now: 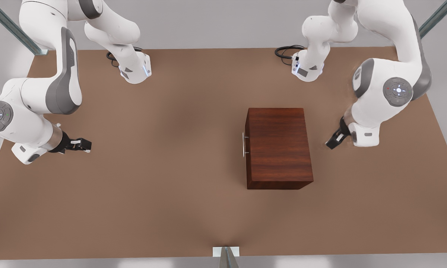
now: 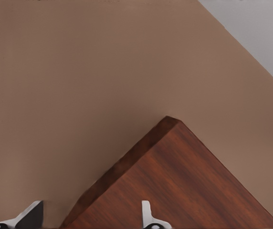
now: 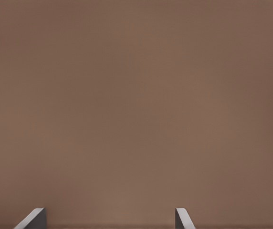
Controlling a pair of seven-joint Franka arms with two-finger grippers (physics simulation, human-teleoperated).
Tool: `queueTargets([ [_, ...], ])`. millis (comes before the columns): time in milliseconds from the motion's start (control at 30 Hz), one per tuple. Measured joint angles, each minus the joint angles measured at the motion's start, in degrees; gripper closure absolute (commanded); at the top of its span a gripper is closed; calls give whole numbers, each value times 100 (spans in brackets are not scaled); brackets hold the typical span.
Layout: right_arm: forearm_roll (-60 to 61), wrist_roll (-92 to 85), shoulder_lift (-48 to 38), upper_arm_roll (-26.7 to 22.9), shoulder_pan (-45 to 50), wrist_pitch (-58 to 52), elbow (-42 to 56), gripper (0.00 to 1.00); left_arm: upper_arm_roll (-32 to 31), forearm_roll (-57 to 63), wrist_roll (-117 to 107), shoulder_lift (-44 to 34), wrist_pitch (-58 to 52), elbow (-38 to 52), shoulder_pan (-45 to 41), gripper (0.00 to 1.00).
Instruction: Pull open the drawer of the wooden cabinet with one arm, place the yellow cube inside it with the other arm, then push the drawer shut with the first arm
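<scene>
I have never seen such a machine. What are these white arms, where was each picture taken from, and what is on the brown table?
These are two white jointed robot arms in a simulation, each ending in a black two-finger gripper. The front view looks down on the brown table. The other two come from cameras on the wrists. The left wrist view sees the dark reddish-brown wooden cabinet, so the left gripper is the one beside the cabinet, on the front view's right. The right gripper waits above bare table on the front view's left. Both are open and hold nothing. The cabinet's drawer is shut; its thin silver bar handle faces the front view's left.
</scene>
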Motion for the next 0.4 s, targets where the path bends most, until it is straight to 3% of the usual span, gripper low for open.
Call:
queueTargets([
  [100, -2, -7, 0, 0, -2, 0, 0, 0, 20, 106, 837, -38, -143, 122, 417, 0],
  [233, -8, -16, 0, 2, 1, 0, 0, 0, -79, 144, 1755, 852, -674, 1673, -252, 0],
  [400, -10, -22, 0, 2, -8, 0, 0, 0, -93, 168, 2651, 970, -1074, 1843, -343, 0],
])
